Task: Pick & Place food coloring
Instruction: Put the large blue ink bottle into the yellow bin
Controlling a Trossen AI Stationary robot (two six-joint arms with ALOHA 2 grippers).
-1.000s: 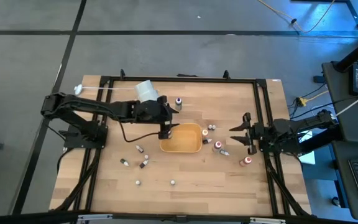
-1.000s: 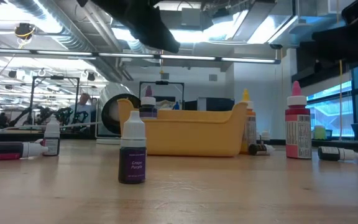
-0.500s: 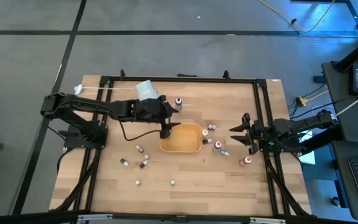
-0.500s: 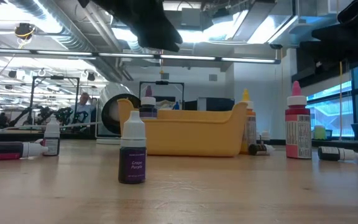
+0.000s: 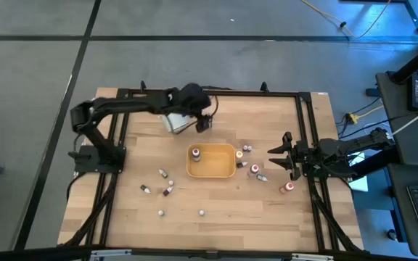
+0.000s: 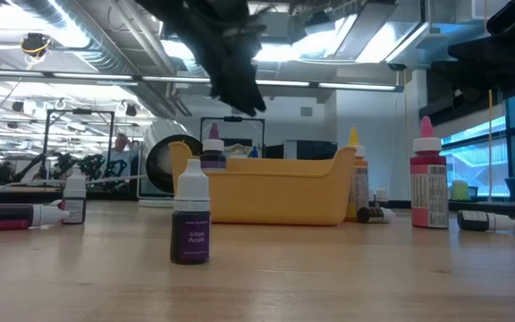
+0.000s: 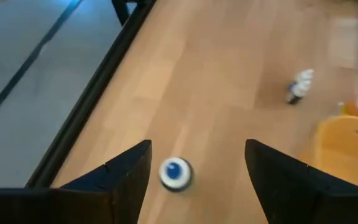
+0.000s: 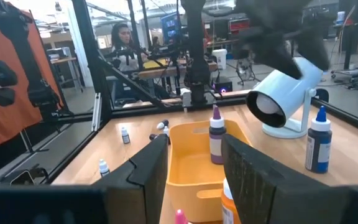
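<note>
Left gripper [image 5: 203,123] hangs with fingers spread, empty, over a blue-capped bottle [image 7: 175,173] near the tabletop's [image 5: 216,199] far edge. One bottle [image 5: 196,153] stands in the orange tray [image 5: 220,170]. Right gripper [image 5: 276,161] waits, fingers open.

I look down on a pale wooden tabletop [image 5: 216,199] edged by a black frame. An orange tray [image 5: 220,168] sits near its middle. Small food coloring bottles [image 5: 164,175] lie scattered left of the tray, others stand just right of it, and a white cylinder [image 5: 174,122] rests at the far side.
</note>
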